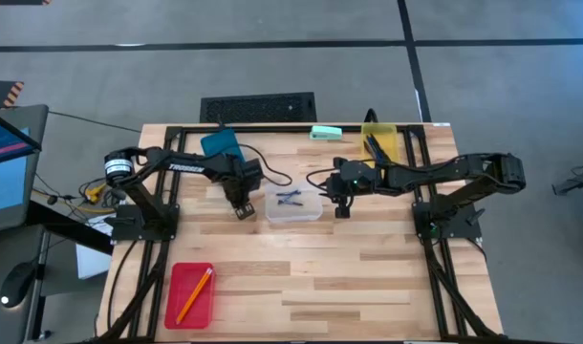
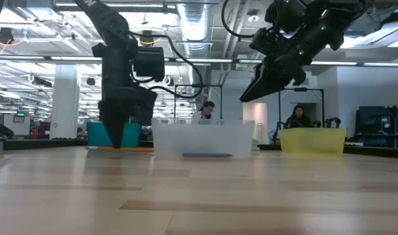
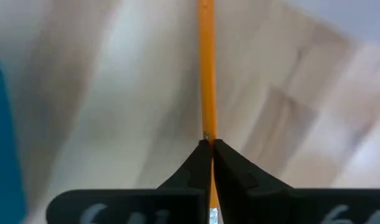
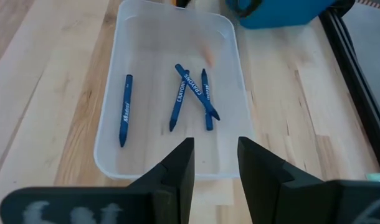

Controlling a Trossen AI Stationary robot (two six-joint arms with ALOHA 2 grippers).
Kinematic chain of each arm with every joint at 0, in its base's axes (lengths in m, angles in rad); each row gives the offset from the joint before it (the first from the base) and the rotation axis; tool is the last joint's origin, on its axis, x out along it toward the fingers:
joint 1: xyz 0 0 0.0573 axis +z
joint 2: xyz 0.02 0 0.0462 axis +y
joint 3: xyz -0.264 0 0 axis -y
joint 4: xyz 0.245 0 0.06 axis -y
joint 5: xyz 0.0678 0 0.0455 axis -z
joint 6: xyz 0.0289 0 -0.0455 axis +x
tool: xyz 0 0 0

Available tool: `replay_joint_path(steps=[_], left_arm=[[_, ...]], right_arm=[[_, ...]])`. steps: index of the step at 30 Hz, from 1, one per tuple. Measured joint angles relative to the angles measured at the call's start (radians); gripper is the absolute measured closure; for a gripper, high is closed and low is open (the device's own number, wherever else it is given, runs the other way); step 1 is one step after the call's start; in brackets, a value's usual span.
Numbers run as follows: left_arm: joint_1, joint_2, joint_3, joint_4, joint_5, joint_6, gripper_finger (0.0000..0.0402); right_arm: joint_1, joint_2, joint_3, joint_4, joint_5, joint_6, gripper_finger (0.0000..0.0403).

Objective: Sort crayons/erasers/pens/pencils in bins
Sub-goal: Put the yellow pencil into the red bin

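You can read "CRAYONS" in white down two blue sticks (image 4: 179, 97) in the clear bin (image 4: 109, 158), right wrist view. The other blue sticks (image 4: 124, 111) carry white print too, but it's not legible. "TROSSEN" on the left arm (image 1: 184, 167), high view. No other readable text.
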Motion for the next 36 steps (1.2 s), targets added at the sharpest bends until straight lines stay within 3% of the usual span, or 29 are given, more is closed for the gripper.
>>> replay_joint_path(steps=[7,13,18,22,27,29,32,36], left_arm=[[-0.042,-0.002,0.008,-0.109,0.040,0.021,0.0400],[-0.127,-0.003,-0.014,-0.098,0.036,0.034,0.0400],[-0.219,-0.048,-0.058,-0.083,-0.026,-0.004,0.0401],[-0.278,-0.157,-0.154,0.084,-0.041,-0.078,0.0401],[-0.318,-0.316,-0.337,0.431,-0.042,-0.124,0.0401],[-0.317,-0.359,-0.404,0.565,-0.091,-0.123,0.0401],[-0.295,-0.372,-0.483,0.739,-0.139,-0.125,0.0401],[-0.284,-0.325,-0.524,0.912,-0.085,-0.079,0.0401]], right_arm=[[0.000,0.000,0.000,0.000,0.000,-0.006,0.0271],[0.000,0.000,0.000,-0.002,0.000,-0.008,0.0271],[0.013,0.000,0.000,-0.003,0.000,-0.008,0.0273],[0.052,0.016,0.001,0.035,-0.002,0.011,0.0297],[0.122,0.060,0.044,0.055,-0.006,0.026,0.0369],[0.144,0.088,0.083,0.050,-0.007,0.042,0.0393],[0.177,0.147,0.152,-0.007,-0.009,0.083,0.0392],[0.224,0.234,0.229,-0.053,-0.009,0.144,0.0393]])
